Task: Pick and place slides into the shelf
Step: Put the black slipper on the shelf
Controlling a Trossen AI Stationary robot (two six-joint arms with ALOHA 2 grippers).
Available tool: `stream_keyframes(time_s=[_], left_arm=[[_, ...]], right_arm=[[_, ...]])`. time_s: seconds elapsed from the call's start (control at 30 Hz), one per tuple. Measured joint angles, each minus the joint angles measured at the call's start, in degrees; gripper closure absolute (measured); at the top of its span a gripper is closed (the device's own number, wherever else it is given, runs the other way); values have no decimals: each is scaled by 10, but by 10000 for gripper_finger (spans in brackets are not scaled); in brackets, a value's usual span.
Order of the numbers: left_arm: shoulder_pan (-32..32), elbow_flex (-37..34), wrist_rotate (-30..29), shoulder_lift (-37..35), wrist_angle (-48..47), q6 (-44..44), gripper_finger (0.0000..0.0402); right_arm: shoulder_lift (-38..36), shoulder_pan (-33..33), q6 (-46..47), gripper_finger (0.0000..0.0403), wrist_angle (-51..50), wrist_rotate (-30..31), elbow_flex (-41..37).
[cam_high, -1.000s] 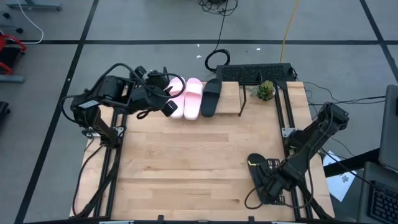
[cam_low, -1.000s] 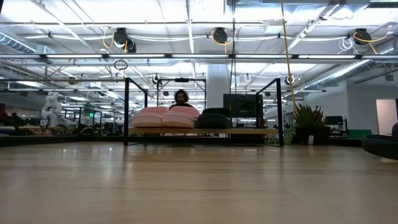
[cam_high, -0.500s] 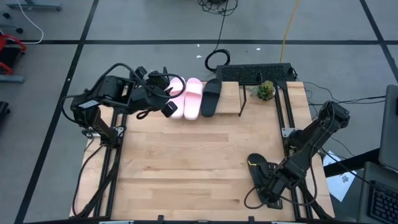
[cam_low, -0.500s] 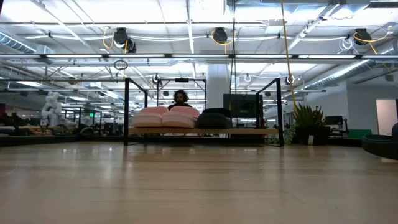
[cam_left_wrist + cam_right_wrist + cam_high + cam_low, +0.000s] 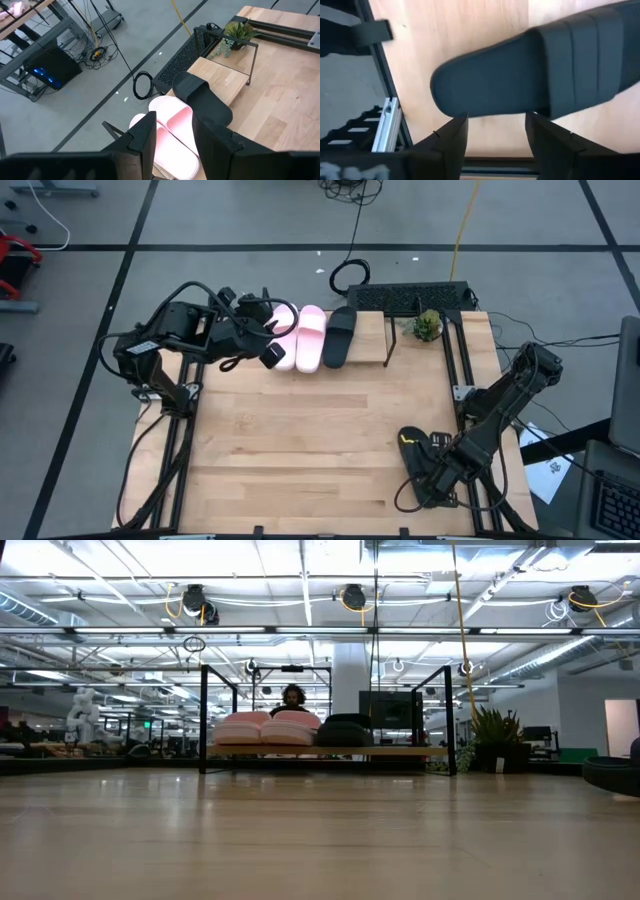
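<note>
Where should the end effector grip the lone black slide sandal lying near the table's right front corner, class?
Probably across its narrow width at the rounded end, from above: the black slide sandal lies flat, and the right end effector hovers open there, both fingers along one long edge.

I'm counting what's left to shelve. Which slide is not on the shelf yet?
The black slide at the table's near right corner, under the right gripper, whose fingers are open. The other black slide and both pink slides already sit on the shelf.
</note>
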Motion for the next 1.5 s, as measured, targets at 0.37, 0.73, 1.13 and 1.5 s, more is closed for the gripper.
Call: stream_keyframes(time_s=[0.37,0.73,1.13,1.5], left_arm=[[0,0,0,0,0,-2,273],[0,0,0,0,0,-4,273],[0,0,4,0,0,-4,273],[0,0,-1,0,0,0,273]], right_arm=[[-2,0,-21,195,56,31,0],[46,14,-52,195,20,105,0],[99,57,-2,195,-113,250,63],[139,57,-17,195,-92,225,57]])
